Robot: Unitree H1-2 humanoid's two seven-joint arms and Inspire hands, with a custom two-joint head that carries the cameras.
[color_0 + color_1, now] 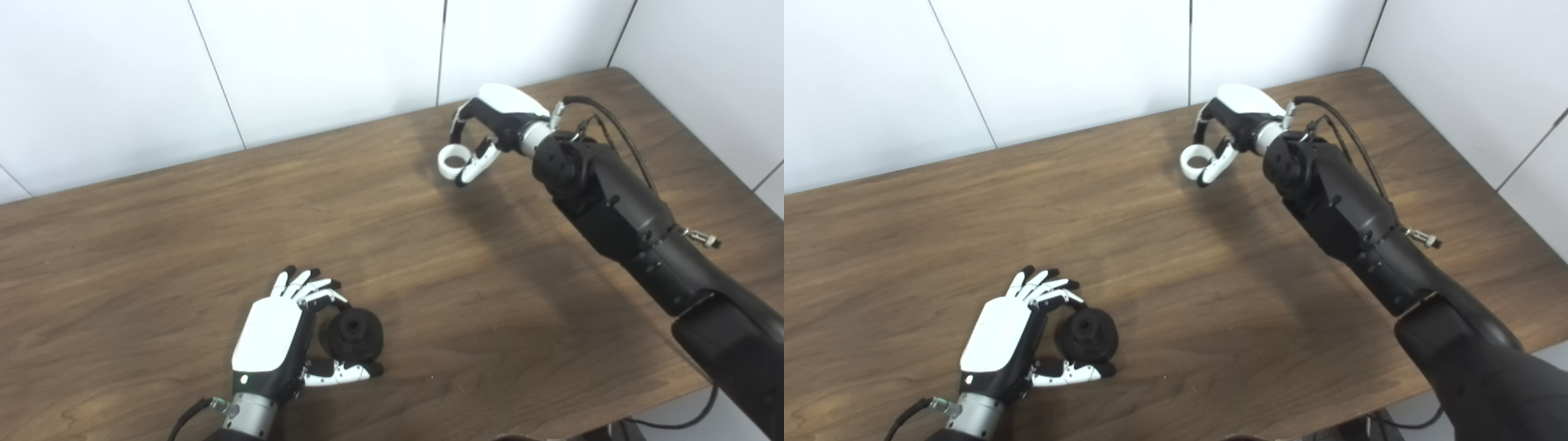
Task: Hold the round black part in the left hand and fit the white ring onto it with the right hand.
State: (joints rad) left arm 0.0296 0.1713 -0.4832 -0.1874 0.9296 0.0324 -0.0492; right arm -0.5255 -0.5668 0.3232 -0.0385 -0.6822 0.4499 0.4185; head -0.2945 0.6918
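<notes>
Apart, left hand (pixel 269 340) gripping black part (pixel 355 334), right hand (pixel 490 125) pinching white ring (pixel 454 162)

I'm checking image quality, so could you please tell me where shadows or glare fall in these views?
Left eye view: a soft shadow lies on the brown wooden table beneath the right hand. Right eye view: the round black part keeps little surface detail; no strong glare.

table (pixel 184 202) | round part (pixel 355 334) near front edge, left | ring (pixel 454 162) far behind it, right, near back edge
</notes>
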